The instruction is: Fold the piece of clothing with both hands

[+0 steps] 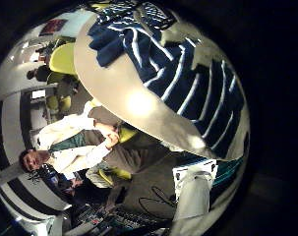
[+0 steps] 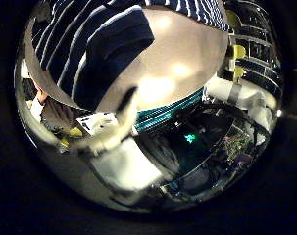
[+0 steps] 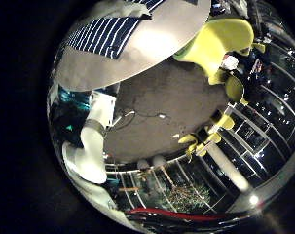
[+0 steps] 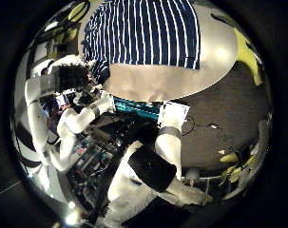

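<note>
**Striped garment waits on the round table**

A pale round table [image 4: 148, 81] carries the navy-and-white striped cloth garment [image 4: 144, 30], lying partly folded. A hand [image 4: 79, 97] hangs beside the table rim, fingers loosely curled and empty; I cannot tell which hand it is. Uneven grips could skew the fold.

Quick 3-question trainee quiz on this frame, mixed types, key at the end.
1. True or false: the dark, white-striped cloth garment lies on the floor.
2. The garment's pattern is: A) stripes B) dots C) plain.
3. In the right thumb side palm view, which robot part shows beside the garment's edge?

Key
1. False: it lies on the pale, smooth tabletop.
2. A.
3. A black and white robot hand. Whether it touches the cloth cannot be told.
</note>
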{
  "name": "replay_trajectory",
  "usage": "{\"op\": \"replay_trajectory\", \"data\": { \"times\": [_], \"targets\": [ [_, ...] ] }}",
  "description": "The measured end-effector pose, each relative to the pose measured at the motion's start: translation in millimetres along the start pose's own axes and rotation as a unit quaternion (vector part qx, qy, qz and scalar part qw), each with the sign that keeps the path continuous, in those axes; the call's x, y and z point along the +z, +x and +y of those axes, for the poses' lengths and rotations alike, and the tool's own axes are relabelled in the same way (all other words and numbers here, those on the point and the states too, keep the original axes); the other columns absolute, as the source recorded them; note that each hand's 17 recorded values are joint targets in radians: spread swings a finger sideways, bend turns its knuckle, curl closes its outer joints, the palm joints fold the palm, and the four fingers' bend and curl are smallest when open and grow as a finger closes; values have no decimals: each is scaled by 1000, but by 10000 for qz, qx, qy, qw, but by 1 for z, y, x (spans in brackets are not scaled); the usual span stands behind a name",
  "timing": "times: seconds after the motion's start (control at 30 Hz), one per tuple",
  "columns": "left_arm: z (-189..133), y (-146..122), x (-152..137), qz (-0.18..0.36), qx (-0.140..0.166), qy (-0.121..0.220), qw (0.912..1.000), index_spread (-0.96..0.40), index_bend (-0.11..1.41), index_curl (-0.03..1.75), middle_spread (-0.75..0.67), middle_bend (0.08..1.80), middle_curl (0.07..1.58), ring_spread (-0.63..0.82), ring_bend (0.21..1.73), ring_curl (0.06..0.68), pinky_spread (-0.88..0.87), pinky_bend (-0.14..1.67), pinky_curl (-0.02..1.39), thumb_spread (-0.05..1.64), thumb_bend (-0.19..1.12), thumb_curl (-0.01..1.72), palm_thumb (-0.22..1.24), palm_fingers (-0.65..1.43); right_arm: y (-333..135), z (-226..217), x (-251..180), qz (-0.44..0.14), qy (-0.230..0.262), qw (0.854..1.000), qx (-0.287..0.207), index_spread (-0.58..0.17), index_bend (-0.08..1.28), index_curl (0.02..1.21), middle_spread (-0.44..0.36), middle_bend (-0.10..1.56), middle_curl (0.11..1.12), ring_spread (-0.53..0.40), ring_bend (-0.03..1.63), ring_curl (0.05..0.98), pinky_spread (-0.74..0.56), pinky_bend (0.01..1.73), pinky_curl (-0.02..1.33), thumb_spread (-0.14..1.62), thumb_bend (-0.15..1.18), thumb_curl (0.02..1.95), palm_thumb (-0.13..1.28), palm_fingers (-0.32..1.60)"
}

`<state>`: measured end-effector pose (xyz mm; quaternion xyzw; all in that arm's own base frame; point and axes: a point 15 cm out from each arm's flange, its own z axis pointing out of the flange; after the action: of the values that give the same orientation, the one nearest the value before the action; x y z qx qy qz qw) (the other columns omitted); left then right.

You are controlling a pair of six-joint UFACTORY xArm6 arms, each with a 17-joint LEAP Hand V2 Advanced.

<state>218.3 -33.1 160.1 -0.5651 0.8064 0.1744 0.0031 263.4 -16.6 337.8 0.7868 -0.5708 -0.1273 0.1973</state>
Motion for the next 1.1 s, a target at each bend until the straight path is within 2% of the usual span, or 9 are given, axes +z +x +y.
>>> {"op": "replay_trajectory", "data": {
  "times": [0.13,0.2,0.3,0.5,0.57,0.6,0.7,0.83,1.1],
  "targets": [
    [-2,-1,-1,-28,21,-119,9999,-65,194,330,-139,732,742,-324,1142,354,-358,904,436,971,2,359,540,583,0,2,1,-9,-29,10000,29,-332,156,277,-3,310,369,84,681,235,354,664,193,1283,-13,224,343,193],
    [-2,-2,-1,-30,58,-136,9999,-89,232,360,-164,698,780,-352,1159,379,-413,963,468,974,-15,360,555,525,-1,2,0,-8,-29,10000,32,-332,156,278,-3,310,369,80,681,235,354,664,193,1284,-13,224,343,193],
    [-6,-1,-1,-22,76,-62,9999,-104,299,411,-183,660,811,-349,1119,386,-444,985,492,973,-30,357,539,409,0,4,1,-11,-59,10000,48,-338,159,278,-3,313,371,77,677,233,354,659,193,1283,-11,225,347,197],
    [-5,-1,2,-20,105,-123,9999,-144,322,484,-245,685,866,-393,1147,402,-515,1034,510,976,-28,355,531,442,-1,8,1,-21,-88,9999,55,-342,161,281,-9,310,369,74,674,231,354,652,194,1288,-13,228,353,203],
    [-3,0,2,-12,122,-145,9998,-119,311,500,-222,575,851,-364,1137,411,-498,1042,525,978,-43,349,494,280,-2,9,1,-28,-89,9999,54,-342,161,282,-10,312,370,73,671,230,354,648,194,1288,-13,228,354,206],
    [-4,0,2,-5,131,-132,9998,-111,315,511,-207,563,864,-348,1138,425,-491,1054,539,981,-43,345,478,261,-2,9,1,-32,-101,9999,53,-342,160,283,-11,312,369,73,670,229,354,647,194,1288,-13,228,354,207],
    [-6,1,5,1,148,-129,9998,-62,317,520,-148,431,803,-269,1084,406,-432,1033,535,980,-38,337,439,156,-2,9,3,-37,-129,9999,59,-342,162,284,-11,313,370,73,667,228,355,643,194,1288,-13,228,354,211],
    [-10,3,10,8,171,-173,9997,-7,278,512,-52,328,720,-166,1032,378,-347,1013,527,980,-32,333,424,122,-1,9,4,-36,-139,9999,62,-344,162,286,-14,310,370,73,664,226,355,639,194,1289,-13,228,354,213],
    [-13,10,12,-24,182,-205,9996,34,206,490,17,321,636,-74,963,339,-235,932,499,978,-28,331,419,198,-2,10,3,-38,-138,9999,59,-344,160,288,-17,307,371,68,665,228,355,629,195,1290,-12,228,355,220]
  ]
}}
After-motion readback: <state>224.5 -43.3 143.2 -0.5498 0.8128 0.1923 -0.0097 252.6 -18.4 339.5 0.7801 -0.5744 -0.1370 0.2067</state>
